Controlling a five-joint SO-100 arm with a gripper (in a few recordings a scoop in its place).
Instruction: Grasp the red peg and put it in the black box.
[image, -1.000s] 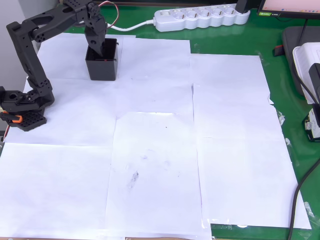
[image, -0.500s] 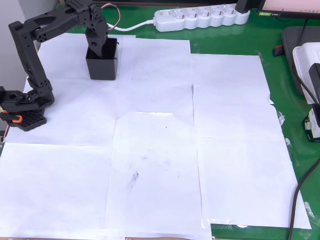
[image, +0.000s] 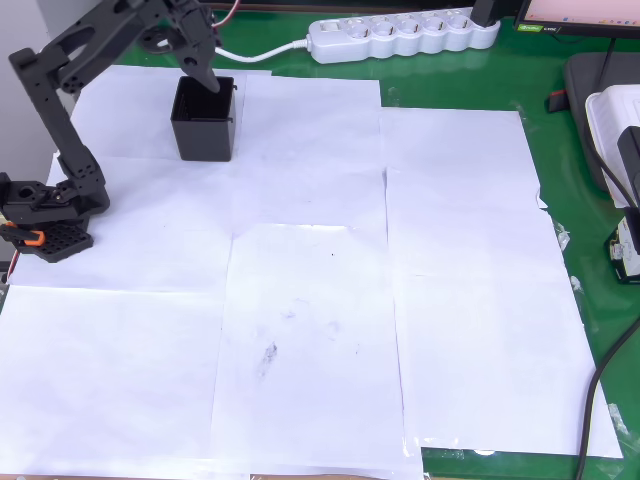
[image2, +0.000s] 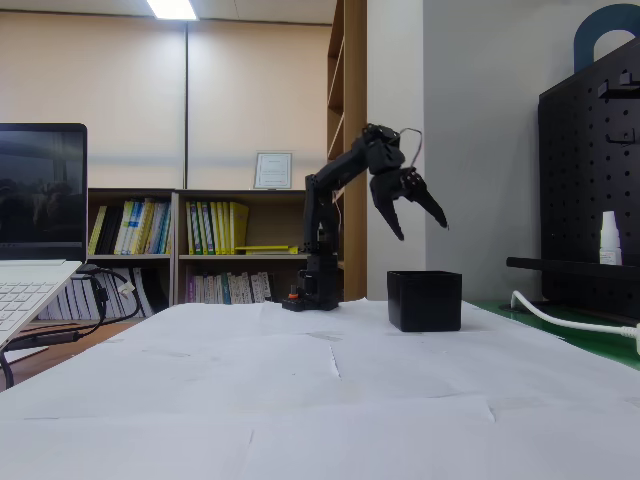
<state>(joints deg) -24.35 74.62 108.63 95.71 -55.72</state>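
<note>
The gripper (image2: 420, 222) is hanging in the air above the black box (image2: 425, 300), and in the fixed view its two fingers are standing clearly apart, like an open beak pointing downwards. One finger (image2: 391, 217) is pointing almost straight down, while the other is reaching out towards the right of that picture. Nothing is sitting between the fingers, and they are not touching the box; there is a clear gap of air between the fingertips and the rim.

In the overhead view the gripper (image: 200, 72) is lying over the middle of the far edge of the black box (image: 205, 132), so from above it is partly covering the rim there. The inside of the box is looking dark in this view, and it is not possible to tell whether the red peg is lying in it; the peg cannot be made out on the paper either.

The box is standing upright on the white paper sheets (image: 310, 290) that are covering the green worktop (image: 560, 170). The arm (image: 60, 90) is rising from its black base (image: 45, 215) at the left edge of the overhead view and is bending over towards the box. A white power strip (image: 400, 33) is lying along the far edge of the worktop, well apart from the box. In the fixed view a laptop (image2: 35, 235) is standing at the left side and a black pegboard (image2: 590, 180) at the right.
</note>
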